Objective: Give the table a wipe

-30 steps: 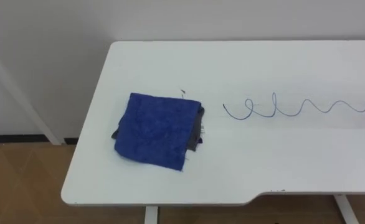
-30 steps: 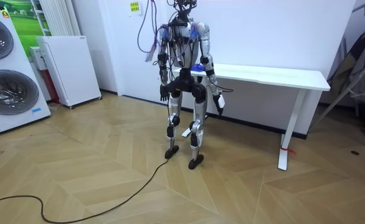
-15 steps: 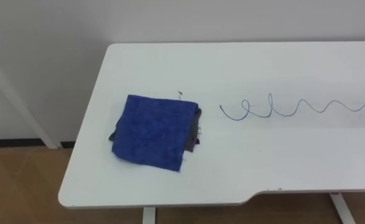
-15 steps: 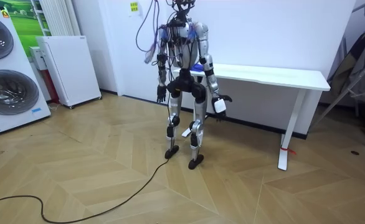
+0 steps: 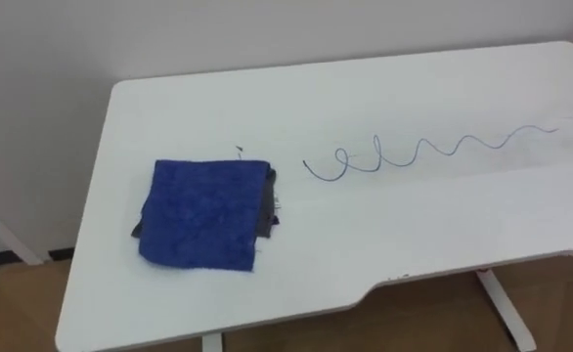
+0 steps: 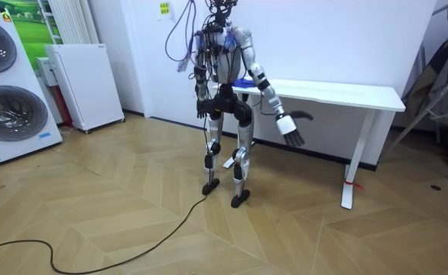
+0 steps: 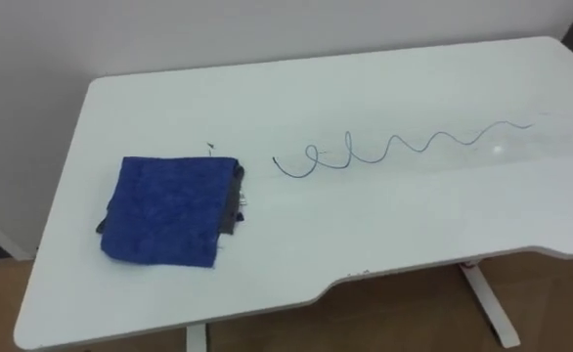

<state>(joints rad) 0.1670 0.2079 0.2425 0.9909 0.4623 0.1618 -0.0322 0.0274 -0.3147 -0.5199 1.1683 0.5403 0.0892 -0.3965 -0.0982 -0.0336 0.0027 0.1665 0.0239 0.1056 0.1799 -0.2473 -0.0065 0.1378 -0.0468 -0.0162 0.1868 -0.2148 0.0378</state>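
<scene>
The folded blue cloth lies flat on the white table near its left end, with a dark grey layer showing from under its right edge. Neither hand is on it. Just to its right, and apart from it, a blue pen squiggle starts in a loop and runs in waves toward the table's far right.

As I judge it, the wiping has not begun: the line reads unbroken from end to end and the cloth is not yet picked up. All of it is left to do — take the cloth, bring it onto the line, and rub along it.

In the room view the robot stands at the table's end on that view's left. Its right hand is held out below the tabletop's edge, fingers spread and empty. Its left hand hangs by the hip, and there I cannot tell how its fingers stand.

The squiggle's far end thins out into a sheen on the tabletop. Whether the grey layer is a second cloth or the blue one's underside is not clear. A tiny dark speck by the cloth's top edge is too small to name.
</scene>
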